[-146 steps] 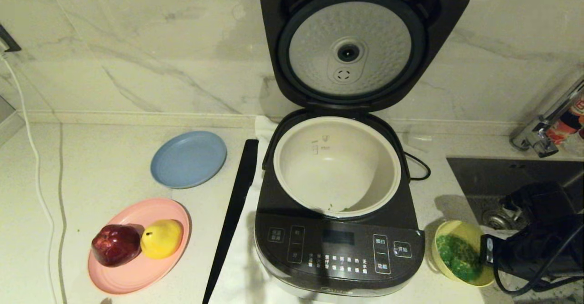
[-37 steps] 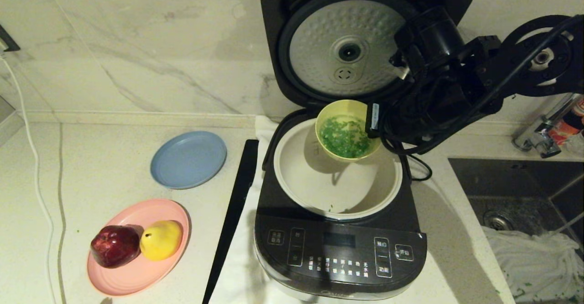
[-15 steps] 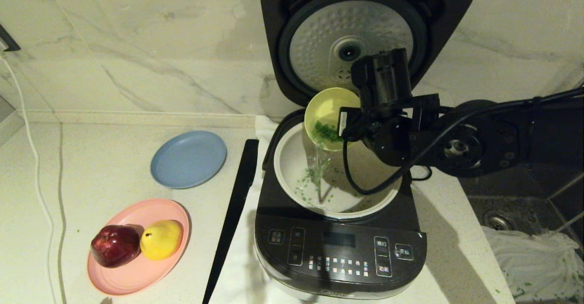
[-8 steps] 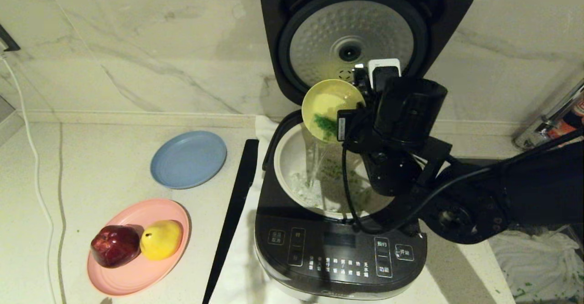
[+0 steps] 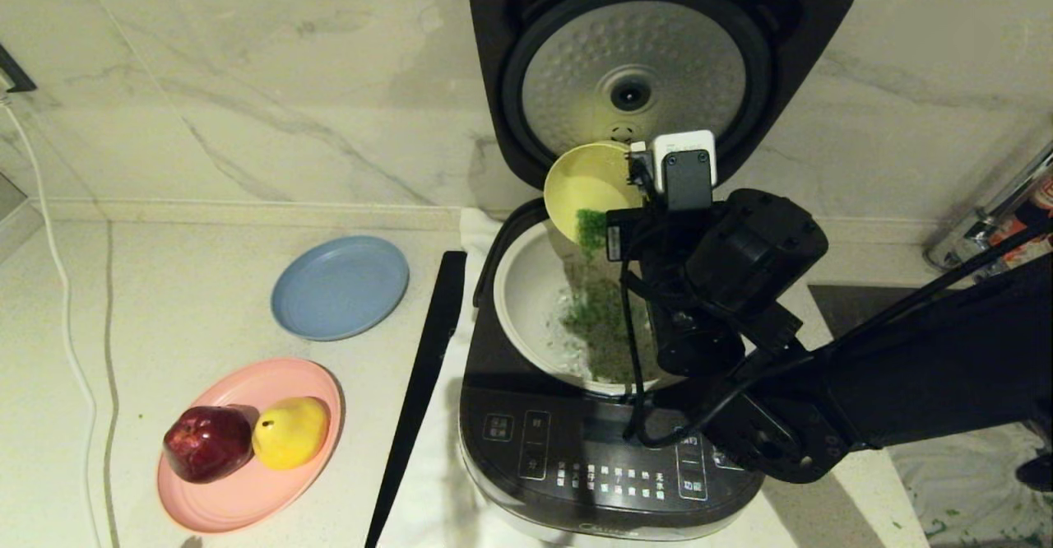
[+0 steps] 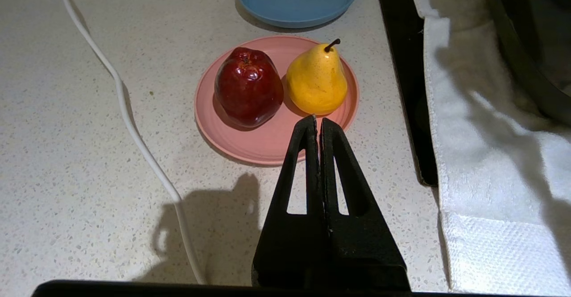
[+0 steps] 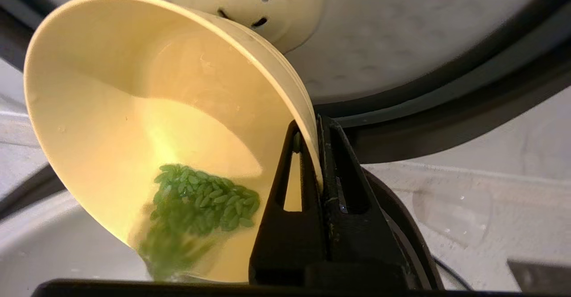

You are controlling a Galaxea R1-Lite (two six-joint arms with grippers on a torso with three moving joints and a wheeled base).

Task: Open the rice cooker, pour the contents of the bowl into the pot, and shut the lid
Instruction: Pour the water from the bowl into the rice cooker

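At the near left of the worktop [image 5: 206,285], your left gripper [image 6: 318,125] is parked with its jaws closed together on nothing, just short of the pink plate [image 6: 267,141] that carries a dark red apple [image 6: 247,87] and a yellow pear [image 6: 316,83]. A flat blue plate [image 5: 340,286] lies beyond it, toward the wall.

The large dark grey rice cooker [image 5: 609,449] stands at the worktop's centre on a white cloth [image 6: 482,154], its touch panel facing you. Its hinged lid [image 5: 658,71] stands fully open and upright against the marble wall, dimpled silver underside toward you. The cream-white inner pot [image 5: 526,301] sits open below it.

Your right gripper [image 7: 317,127] has its jaws pinched shut on the rim wall of the small pale-yellow plastic bowl [image 7: 147,109], one finger inside and one outside. It holds the bowl above the far part of the pot, just in front of the lid's underside. The bowl is tipped steeply, mouth turned toward the left and down, low lip over the pot.

The tiny bright green grains [image 7: 200,199] are partly out: a clump clings near the low lip, a stream is falling, and a heap lies in the pot. Judged from this, pouring is under way. Keep the low lip inside the pot rim; the rest should clear with more tilt.
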